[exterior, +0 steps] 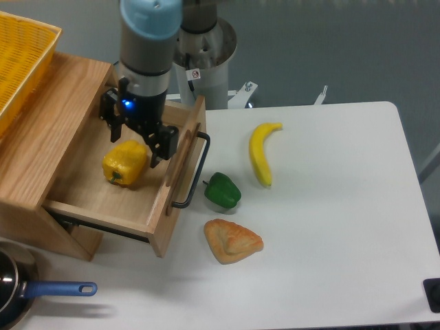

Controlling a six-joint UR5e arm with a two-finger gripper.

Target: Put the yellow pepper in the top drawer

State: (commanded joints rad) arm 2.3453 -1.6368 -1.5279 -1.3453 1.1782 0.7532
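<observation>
The pepper (124, 161) is seen lying on the drawer (103, 196) floor, just below the hand (141, 141), which is spread wide, apparently for release.

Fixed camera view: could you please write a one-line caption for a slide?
Yellow pepper lies in the open top drawer; the robot hand hangs open above it.

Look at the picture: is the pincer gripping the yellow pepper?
No, the yellow pepper lies on the top drawer floor, apart from the pincer.
</observation>
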